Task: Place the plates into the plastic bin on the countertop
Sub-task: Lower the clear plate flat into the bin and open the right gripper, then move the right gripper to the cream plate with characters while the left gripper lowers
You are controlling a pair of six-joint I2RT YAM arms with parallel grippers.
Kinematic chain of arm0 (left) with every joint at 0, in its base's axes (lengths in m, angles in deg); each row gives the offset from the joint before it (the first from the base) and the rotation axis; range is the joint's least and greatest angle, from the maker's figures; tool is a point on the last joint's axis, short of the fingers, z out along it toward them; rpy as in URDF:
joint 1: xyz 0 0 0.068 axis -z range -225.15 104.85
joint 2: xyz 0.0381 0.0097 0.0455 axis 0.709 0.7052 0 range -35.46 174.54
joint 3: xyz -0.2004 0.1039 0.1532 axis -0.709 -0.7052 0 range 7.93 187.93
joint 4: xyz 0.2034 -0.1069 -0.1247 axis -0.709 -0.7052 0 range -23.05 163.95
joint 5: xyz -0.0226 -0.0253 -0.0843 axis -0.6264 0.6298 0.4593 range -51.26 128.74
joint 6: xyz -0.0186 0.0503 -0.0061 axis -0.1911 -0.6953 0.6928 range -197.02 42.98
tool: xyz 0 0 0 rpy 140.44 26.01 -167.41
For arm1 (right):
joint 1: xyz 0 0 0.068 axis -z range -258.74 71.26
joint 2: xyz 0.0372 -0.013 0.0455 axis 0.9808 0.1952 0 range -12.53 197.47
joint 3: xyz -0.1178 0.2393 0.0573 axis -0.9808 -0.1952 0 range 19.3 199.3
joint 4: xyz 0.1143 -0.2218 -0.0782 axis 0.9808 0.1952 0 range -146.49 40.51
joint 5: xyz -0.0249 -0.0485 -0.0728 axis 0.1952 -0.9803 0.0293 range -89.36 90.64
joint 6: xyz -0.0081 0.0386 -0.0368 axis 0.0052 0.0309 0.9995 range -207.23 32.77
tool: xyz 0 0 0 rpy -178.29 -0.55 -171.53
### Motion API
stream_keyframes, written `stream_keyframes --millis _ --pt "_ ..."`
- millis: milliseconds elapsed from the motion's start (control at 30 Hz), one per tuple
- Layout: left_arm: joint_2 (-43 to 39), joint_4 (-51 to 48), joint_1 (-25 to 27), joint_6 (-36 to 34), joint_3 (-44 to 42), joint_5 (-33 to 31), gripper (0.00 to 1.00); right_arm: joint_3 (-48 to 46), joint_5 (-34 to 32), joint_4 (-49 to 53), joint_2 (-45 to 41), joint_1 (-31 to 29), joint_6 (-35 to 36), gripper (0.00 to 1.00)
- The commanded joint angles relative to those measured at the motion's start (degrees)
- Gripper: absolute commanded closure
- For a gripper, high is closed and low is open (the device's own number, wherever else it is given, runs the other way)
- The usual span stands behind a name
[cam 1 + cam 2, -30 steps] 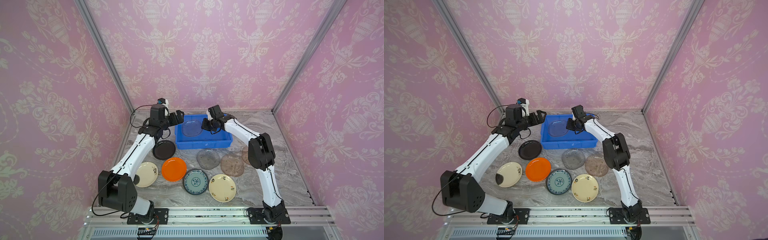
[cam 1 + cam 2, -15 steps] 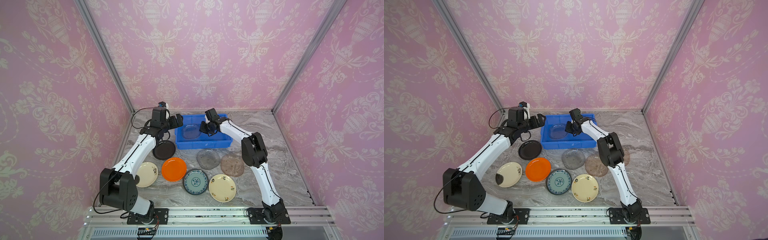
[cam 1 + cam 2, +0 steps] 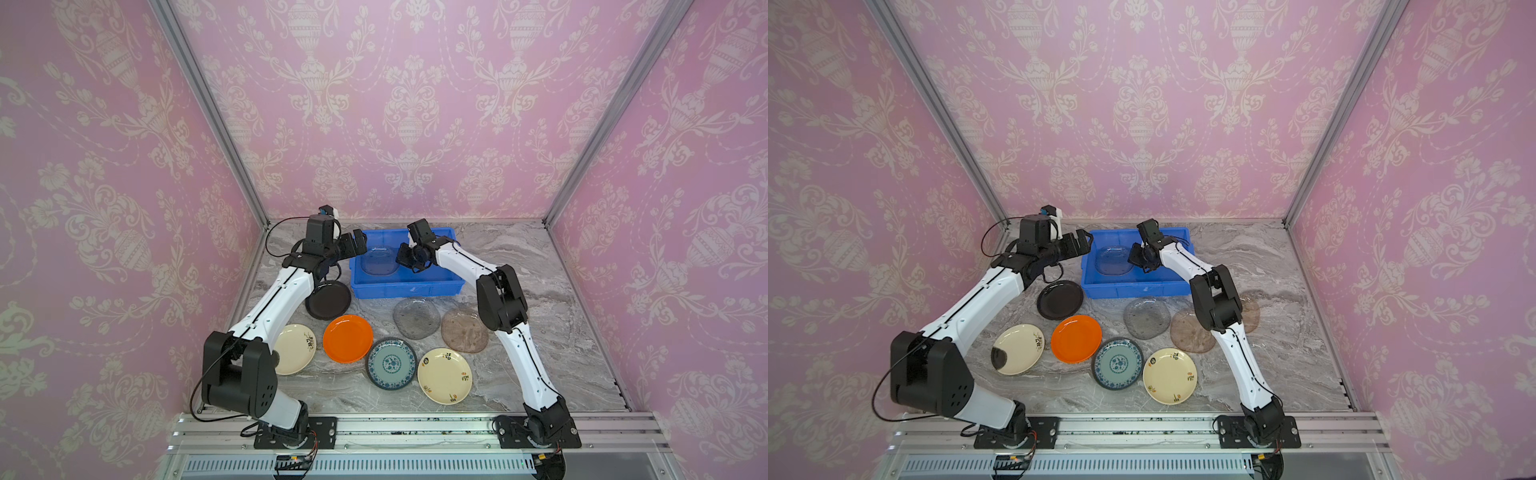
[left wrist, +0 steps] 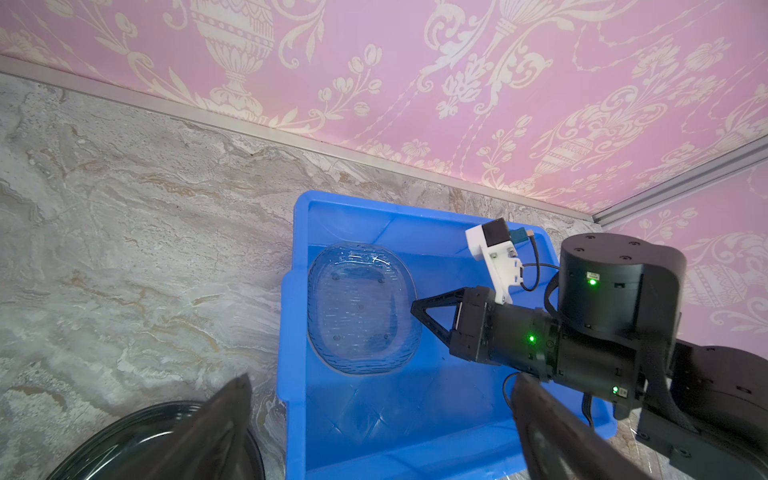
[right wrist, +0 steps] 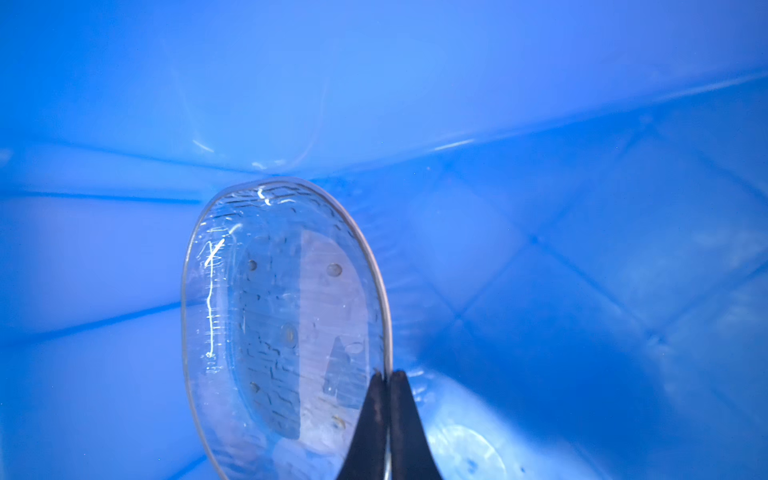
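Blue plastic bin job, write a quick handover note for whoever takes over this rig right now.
Left gripper: open, empty, by the left end of the bright blue plastic bin.
Right gripper: shut on the rim of the clear rounded-square glass plate, low inside the bin.
Done: no plate released yet.
Left: release it, then bin the round black plate, two cream plates, orange plate, teal floral plate, grey glass plate and two brownish glass plates from the marble countertop.

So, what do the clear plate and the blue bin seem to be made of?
The clear plate: probably glass, glossy; the blue floor shows through it and sharp glints sit on its rim, though clear plastic is possible. The blue bin: moulded plastic, smooth with soft sheen; even colour, diamond pattern in its floor.
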Motion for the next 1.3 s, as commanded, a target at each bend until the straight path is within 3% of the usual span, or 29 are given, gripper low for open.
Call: stream_keyframes --millis 0,100,300,400,667,867,967,1133,1267 --pt "0.9 1.2 -0.3 -0.9 -1.0 1.5 0.01 1.6 0.0 0.4 1.4 -0.1 -1.3 1.0" --pt "1.1 1.3 -0.3 -0.8 -1.0 1.5 0.01 1.8 0.8 0.2 1.3 -0.1 -1.4 0.99" --pt "1.5 1.2 -0.3 -1.0 -1.1 1.2 0.01 -0.5 1.4 -2.1 -0.2 0.1 -1.8 0.66" --pt "1.6 1.4 -0.3 -0.9 -1.2 1.1 0.01 -1.8 0.1 -2.6 -1.9 0.1 -1.1 0.59" --pt "1.9 1.8 -0.3 0.2 -1.2 -0.9 0.01 -4.1 -0.2 -3.0 -7.6 1.5 0.4 0.54" --pt "2.4 7.7 -0.2 3.2 -4.1 -1.6 0.01 -15.3 1.8 -13.9 -18.9 4.6 0.6 0.51" --pt "2.9 10.0 -0.1 4.8 -4.5 3.7 0.01 -20.4 1.6 -16.2 -26.2 5.7 2.4 0.52" --pt "1.1 12.5 2.9 6.1 -7.4 17.5 0.01 -27.9 -3.7 -7.2 -39.9 7.0 11.0 0.53" --pt "-3.0 5.6 8.3 3.3 -10.1 19.2 0.01 -39.0 -5.8 -1.2 -52.8 8.0 15.6 0.55"
